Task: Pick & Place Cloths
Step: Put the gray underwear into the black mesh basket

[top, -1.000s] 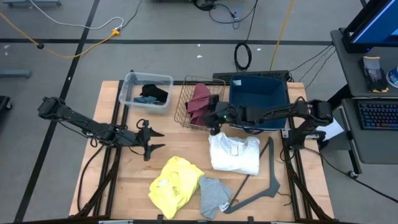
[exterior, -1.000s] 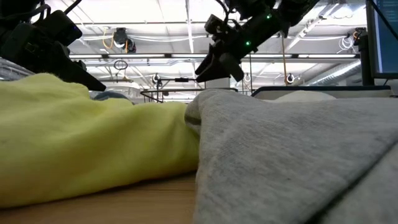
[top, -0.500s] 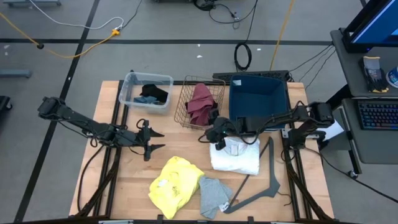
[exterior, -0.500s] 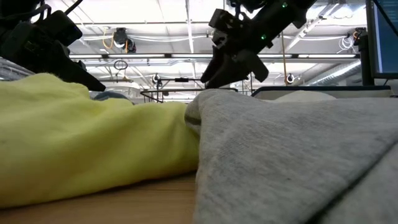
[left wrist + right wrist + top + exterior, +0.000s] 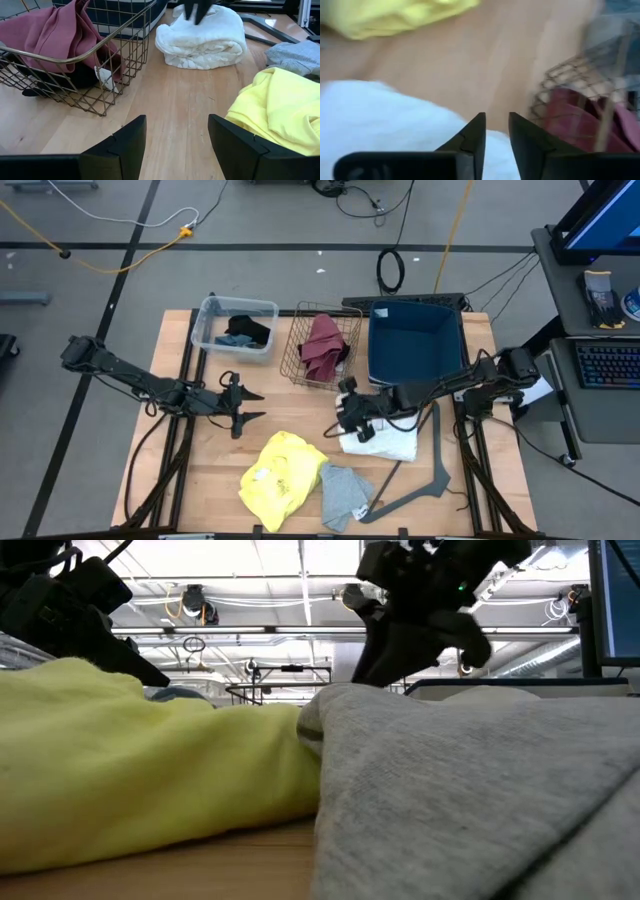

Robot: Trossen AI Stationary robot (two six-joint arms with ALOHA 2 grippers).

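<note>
A folded white cloth (image 5: pixel 388 436) lies on the table right of centre and also shows in the left wrist view (image 5: pixel 202 36). My right gripper (image 5: pixel 350 423) hangs over its left end, fingers pointing down with a narrow gap (image 5: pixel 496 122). A yellow cloth (image 5: pixel 282 470) and a grey cloth (image 5: pixel 345 492) lie near the front edge. A maroon cloth (image 5: pixel 322 345) lies in the wire basket (image 5: pixel 292 358). Black and teal cloths (image 5: pixel 243 330) lie in the clear bin (image 5: pixel 210 315). My left gripper (image 5: pixel 250 406) is open and empty at the table's left middle. My right gripper's fingers (image 5: pixel 475 132) come at the white cloth's left end (image 5: pixel 380 115) from above. Whether they touch it I cannot tell.
A dark blue bin (image 5: pixel 415 340) stands at the back right. A grey angled hanger bar (image 5: pixel 425 470) lies right of the white cloth. Bare wood shows between my left gripper and the white cloth (image 5: pixel 175 95).
My right gripper has gone from beside the wire basket toward the table's near edge and down, and now hangs over the white cloth's left end. The cloths have not moved.
</note>
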